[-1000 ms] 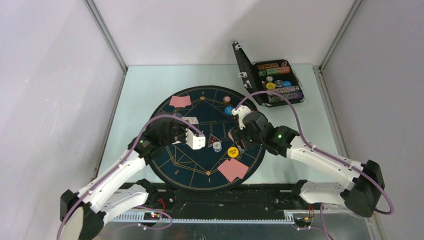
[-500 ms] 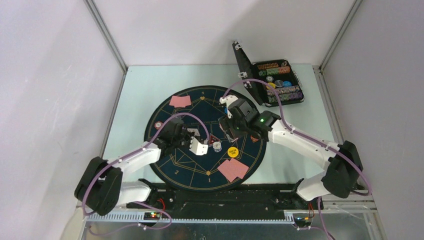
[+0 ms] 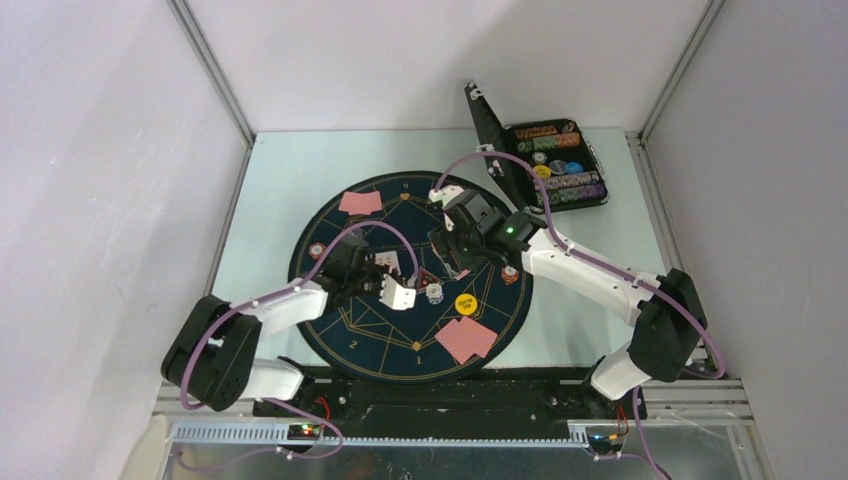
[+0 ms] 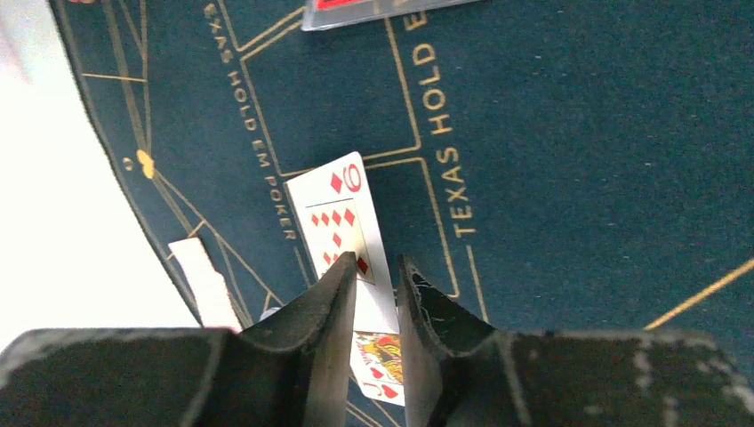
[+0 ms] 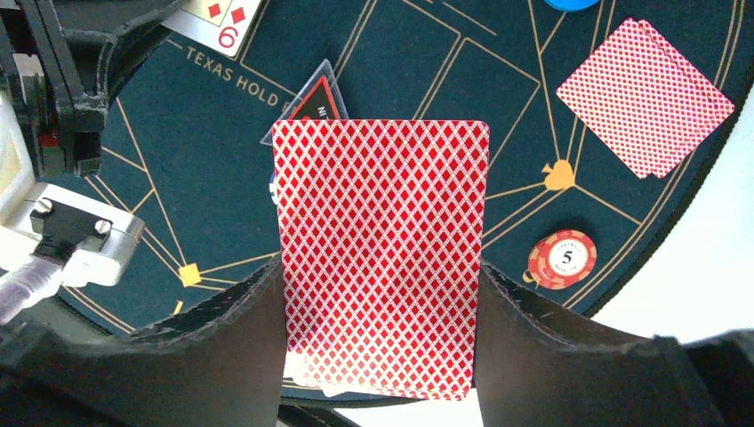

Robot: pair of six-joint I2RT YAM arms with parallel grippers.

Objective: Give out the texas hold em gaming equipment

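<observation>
Playing card [image 5: 382, 231], red patterned back toward my wrist, is clamped by its two long edges between my right fingers [image 5: 258, 311], which are closed on it, and it is held over the dark-blue mat [image 3: 335, 325]. Past its far edge a small triangular marker [image 5: 311, 102] pokes out, lying on the mat. Ahead and to the right of those fingers sits a pile of red-backed cards [image 5: 645, 93], face down. Nearer, just right of the right-hand finger, an orange-red disc [image 5: 562, 258] marked with a five lies close to the mat's rim. A blue disc [image 5: 569, 3] barely shows at the top edge of that view.

My left fingers [image 4: 342, 285] stand slightly parted with nothing between them, their tips low over two face-up cards. A diamonds card [image 4: 342, 209] stretches ahead of the tips, and a jack [image 4: 378, 360] shows through the gap on the near side. Both lie on the mat beside the gold lettering.

From above, my two sets of fingers are near each other over the middle of the mat. A white disc [image 3: 434, 293] lies just right of my left fingers, with a yellow disc [image 3: 465, 302] beside it, on the near side of my right fingers. A black case [image 3: 545, 165] stands open on the bench [image 3: 280, 170], off the mat, beyond my right fingers, with rows of discs inside
</observation>
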